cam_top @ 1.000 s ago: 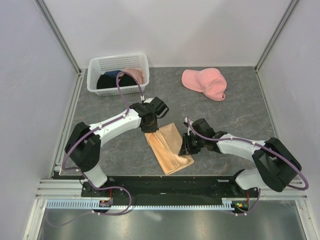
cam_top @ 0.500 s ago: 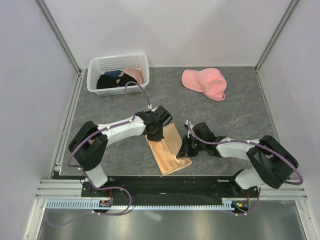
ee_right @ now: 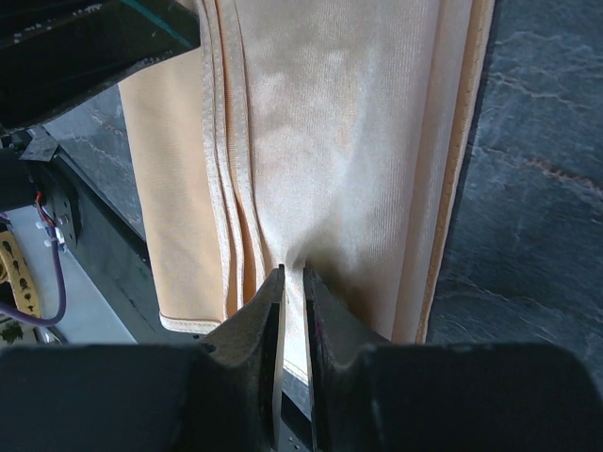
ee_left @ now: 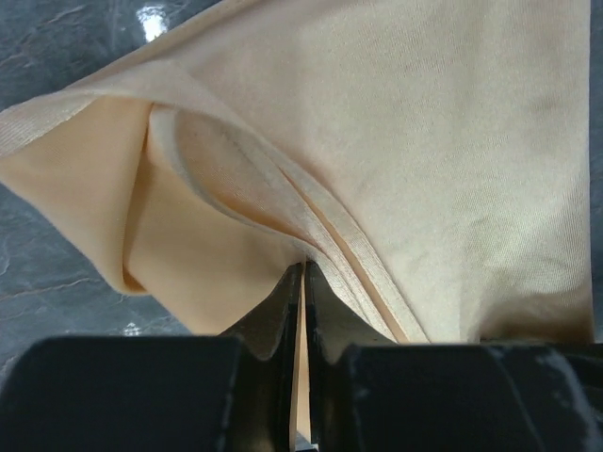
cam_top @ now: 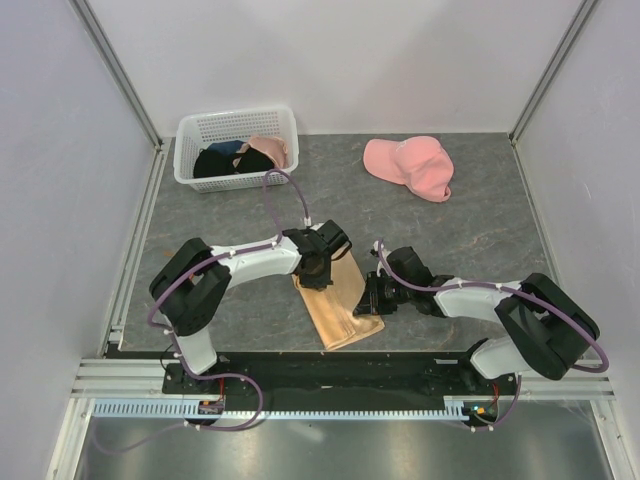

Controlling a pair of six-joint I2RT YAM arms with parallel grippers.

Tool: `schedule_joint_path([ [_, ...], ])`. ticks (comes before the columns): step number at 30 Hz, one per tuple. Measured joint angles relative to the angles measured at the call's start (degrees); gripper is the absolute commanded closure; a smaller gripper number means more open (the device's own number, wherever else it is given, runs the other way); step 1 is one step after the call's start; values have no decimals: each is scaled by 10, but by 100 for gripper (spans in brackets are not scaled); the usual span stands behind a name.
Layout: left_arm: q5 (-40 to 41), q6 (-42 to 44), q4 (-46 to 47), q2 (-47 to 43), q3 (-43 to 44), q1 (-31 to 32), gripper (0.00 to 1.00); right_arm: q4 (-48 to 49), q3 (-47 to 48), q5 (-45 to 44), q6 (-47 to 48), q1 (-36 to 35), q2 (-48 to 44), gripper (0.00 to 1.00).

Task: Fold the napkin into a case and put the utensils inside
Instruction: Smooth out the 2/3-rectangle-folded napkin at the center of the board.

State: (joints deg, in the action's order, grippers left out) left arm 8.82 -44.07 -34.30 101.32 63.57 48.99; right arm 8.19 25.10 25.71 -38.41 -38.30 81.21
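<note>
No text, label, brand, number or sign can be read in any of the views.

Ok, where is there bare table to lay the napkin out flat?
The widest bare table lies between the basket and the cap. Another patch lies between the cap and the right arm. Crowded: the near centre, where the left gripper and right gripper both pinch the napkin.
</note>
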Motion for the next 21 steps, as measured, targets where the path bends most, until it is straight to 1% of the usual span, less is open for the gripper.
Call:
schedule_joint_path([
  [9, -9, 0, 24, 15, 9, 1, 91, 6, -4, -3, -2, -1, -1, 80],
  [11, -9, 0, 28, 15, 9, 3, 90, 2, -1, -4, 3, -1, -1, 80],
  [12, -8, 0, 29, 15, 9, 3, 87, -4, 2, -6, 6, -2, -1, 79],
  [13, -8, 0, 29, 15, 9, 4, 85, -8, 4, -7, 8, -2, -1, 78],
  [14, -6, 1, 28, 12, 9, 4, 80, -14, 7, -9, 11, -2, -2, 77],
  [15, -2, 1, 26, 8, 9, 4, 79, -24, 11, -12, 14, -2, -4, 76],
  [16, 3, 1, 23, -1, 8, 3, 78, -38, 17, -17, 19, -2, -6, 73],
  [21, 16, 7, 1, -73, 7, -20, 78, -122, 75, -53, 52, -2, -9, 65],
])
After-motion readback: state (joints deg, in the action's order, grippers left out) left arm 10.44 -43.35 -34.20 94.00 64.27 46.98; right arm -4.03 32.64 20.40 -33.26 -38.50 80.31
